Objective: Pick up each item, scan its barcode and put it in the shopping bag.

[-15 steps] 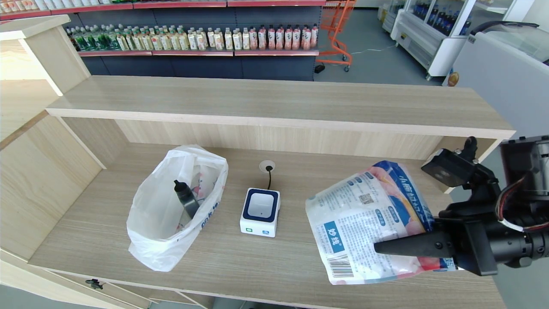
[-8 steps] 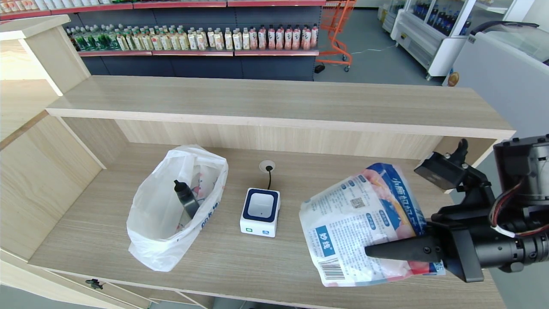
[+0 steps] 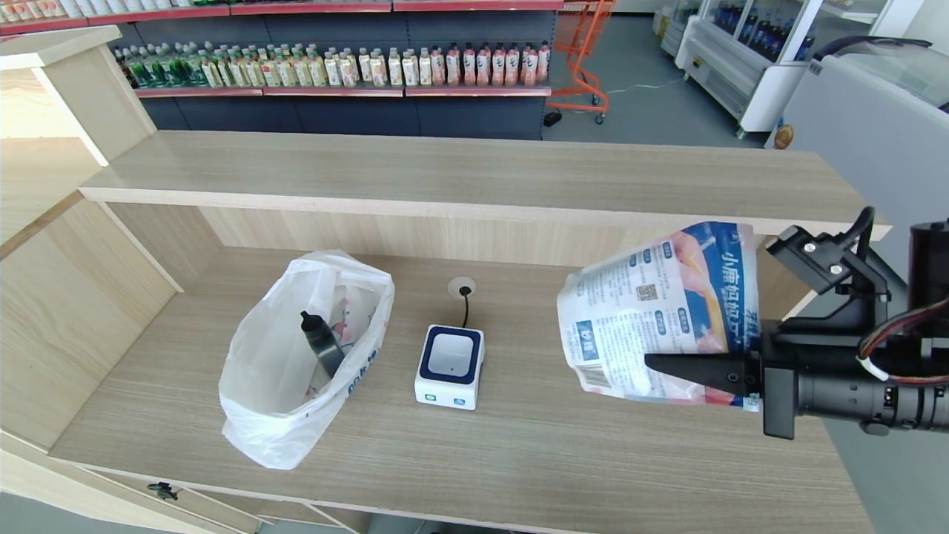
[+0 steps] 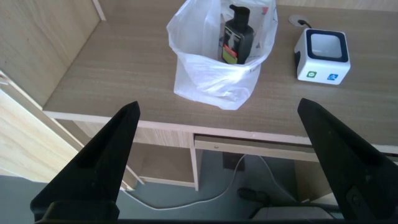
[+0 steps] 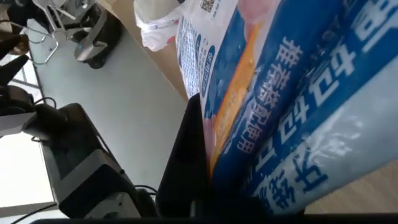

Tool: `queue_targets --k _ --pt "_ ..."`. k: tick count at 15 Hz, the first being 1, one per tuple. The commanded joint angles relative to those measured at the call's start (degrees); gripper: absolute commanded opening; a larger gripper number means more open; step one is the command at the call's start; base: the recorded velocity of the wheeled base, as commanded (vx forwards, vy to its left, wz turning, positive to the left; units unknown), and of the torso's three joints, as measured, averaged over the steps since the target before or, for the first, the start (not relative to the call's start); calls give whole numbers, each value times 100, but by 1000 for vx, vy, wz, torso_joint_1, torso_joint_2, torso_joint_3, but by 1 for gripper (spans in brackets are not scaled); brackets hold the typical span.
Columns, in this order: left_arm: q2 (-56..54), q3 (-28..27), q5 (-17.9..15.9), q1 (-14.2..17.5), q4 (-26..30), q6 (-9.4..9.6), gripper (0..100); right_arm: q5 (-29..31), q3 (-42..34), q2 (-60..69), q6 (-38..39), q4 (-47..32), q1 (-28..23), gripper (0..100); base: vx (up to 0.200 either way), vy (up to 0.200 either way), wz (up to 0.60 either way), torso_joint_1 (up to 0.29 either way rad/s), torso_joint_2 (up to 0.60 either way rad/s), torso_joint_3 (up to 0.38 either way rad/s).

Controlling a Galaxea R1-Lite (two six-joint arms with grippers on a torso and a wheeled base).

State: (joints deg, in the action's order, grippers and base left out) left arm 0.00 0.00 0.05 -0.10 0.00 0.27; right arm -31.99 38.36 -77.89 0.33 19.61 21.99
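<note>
Right gripper (image 3: 667,365): jaws clenched on the right edge of the snack packet (image 3: 652,304); one black finger lies across its printed face.
Snack packet: held up on the counter's right side, right of the scanner (image 3: 449,367) and well apart from it. It is tilted, printed side towards the head camera, with the barcode (image 3: 593,376) at its lower left corner.
Right wrist view: the packet (image 5: 298,93) is pressed against the dark finger (image 5: 189,149).
Left gripper (image 4: 219,115): jaws spread wide and grasping nothing, over the counter's front edge.
Shopping bag (image 3: 259,371): white plastic, mouth open, standing on the counter (image 3: 445,460) left of the scanner.
Bag contents: a black bottle (image 3: 322,345), upright.
Scanner: white body with a blue-rimmed window, between bag and packet.
</note>
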Motion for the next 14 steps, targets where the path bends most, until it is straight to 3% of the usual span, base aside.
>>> queue_targets --k 1,2,4,8,14 --pt "0 0 4 1 0 0 100 8 -101 309 -956 -230 -591 0 0 0 0 0 0 0" --pt "0 0 4 -8 0 0 100 17 -250 485 -1720 -617 -863 0 0 0 0 0 0 0" --pt "0 0 4 1 0 0 100 44 -409 661 -2116 -872 -925 0 0 0 0 0 0 0" --pt "0 0 4 1 0 8 100 52 -505 775 -2107 -907 -934 0 0 0 0 0 0 0" --pt "0 0 4 -8 0 -18 100 8 -497 652 -2010 -907 -934 0 0 200 0 -3 1 2"
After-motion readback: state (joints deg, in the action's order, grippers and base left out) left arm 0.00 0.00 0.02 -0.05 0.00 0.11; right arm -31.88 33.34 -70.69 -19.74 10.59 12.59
